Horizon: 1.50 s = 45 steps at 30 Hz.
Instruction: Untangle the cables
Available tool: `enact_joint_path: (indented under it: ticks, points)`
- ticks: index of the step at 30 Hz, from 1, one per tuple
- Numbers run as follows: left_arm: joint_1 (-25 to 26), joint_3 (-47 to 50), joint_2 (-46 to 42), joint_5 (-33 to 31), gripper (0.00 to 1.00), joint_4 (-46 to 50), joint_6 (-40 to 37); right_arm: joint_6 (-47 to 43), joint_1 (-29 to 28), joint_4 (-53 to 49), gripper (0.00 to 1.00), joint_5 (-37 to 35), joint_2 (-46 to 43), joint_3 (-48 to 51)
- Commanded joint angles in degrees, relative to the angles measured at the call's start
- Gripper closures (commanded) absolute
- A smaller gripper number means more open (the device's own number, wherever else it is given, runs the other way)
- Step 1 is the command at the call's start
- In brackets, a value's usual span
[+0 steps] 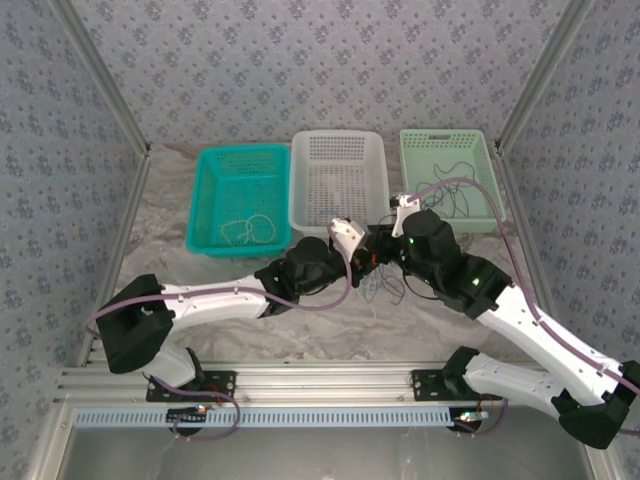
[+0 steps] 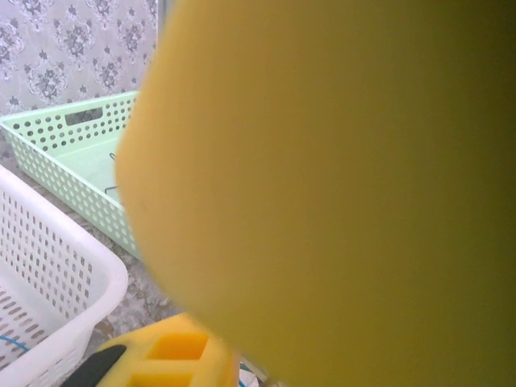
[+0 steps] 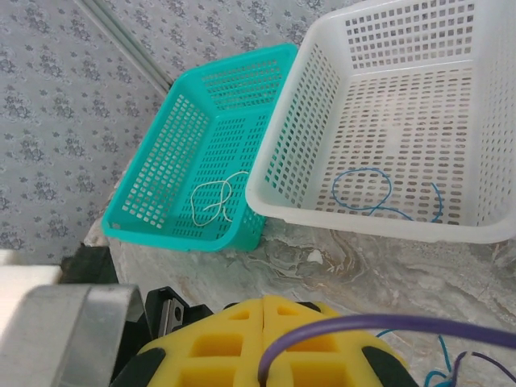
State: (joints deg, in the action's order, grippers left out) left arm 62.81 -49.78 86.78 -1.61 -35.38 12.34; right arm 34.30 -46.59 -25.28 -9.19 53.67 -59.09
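Observation:
A small tangle of thin cables [image 1: 386,286] hangs above the marble table just below where both grippers meet. My left gripper [image 1: 370,246] reaches in from the left. In its wrist view one yellow finger [image 2: 165,355] shows low down, and a close yellow blur hides the jaws. My right gripper [image 3: 264,303] has its yellow pads pressed together, with nothing visible between them and a purple hose across them. Blue cable ends [image 3: 442,359] hang beside it. One blue cable [image 3: 363,190] rests in the white basket, a cream cable [image 3: 214,198] in the teal basket, and a black cable [image 1: 455,200] in the green basket.
Three baskets stand in a row at the back: teal basket [image 1: 205,205], white basket [image 1: 300,190], green basket [image 1: 490,185]. Patterned walls and metal posts close in the sides. The arms' purple hoses loop over the table's middle.

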Motion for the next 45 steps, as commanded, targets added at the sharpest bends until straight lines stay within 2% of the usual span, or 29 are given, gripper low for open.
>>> enact_joint_path:
  ticks: [1,5,9,13,17,20,32,37,45]
  points:
    - [0.6,2.5,1.1,1.6,0.76,-3.6,0.0,0.2,-0.3,1.3,1.0,2.3,-1.1,-2.6]
    - [0.6,3.3,-0.7,1.7,0.71,-1.3,-1.6,0.1,0.7,0.4,1.0,2.8,-1.2,-2.6]
    - [0.6,4.0,-2.0,2.0,0.6,-0.5,-4.4,0.3,1.1,1.0,1.0,4.8,-0.8,-2.7]
    - [0.6,3.2,-1.5,2.9,0.58,-0.4,-5.9,0.9,1.2,2.7,1.0,6.3,-0.1,-2.3]
    - [0.6,1.3,0.4,1.2,0.58,-0.2,-6.0,1.3,0.9,4.1,1.0,8.8,1.4,-2.6]
    - [0.6,1.0,1.1,-0.9,0.61,-0.5,-6.0,1.3,0.7,4.1,1.0,8.8,1.5,-2.9]
    - [0.6,1.0,5.7,-2.2,0.87,1.8,-3.5,-1.0,1.9,1.5,1.0,7.7,1.6,-7.0]
    - [0.3,2.1,7.3,-2.8,0.91,1.3,-4.2,-1.9,3.2,-0.7,1.0,8.4,1.5,-8.7]
    - [0.0,4.3,7.1,-1.7,0.92,-0.7,-4.6,-2.1,5.9,-3.4,1.0,9.9,1.2,-11.5]
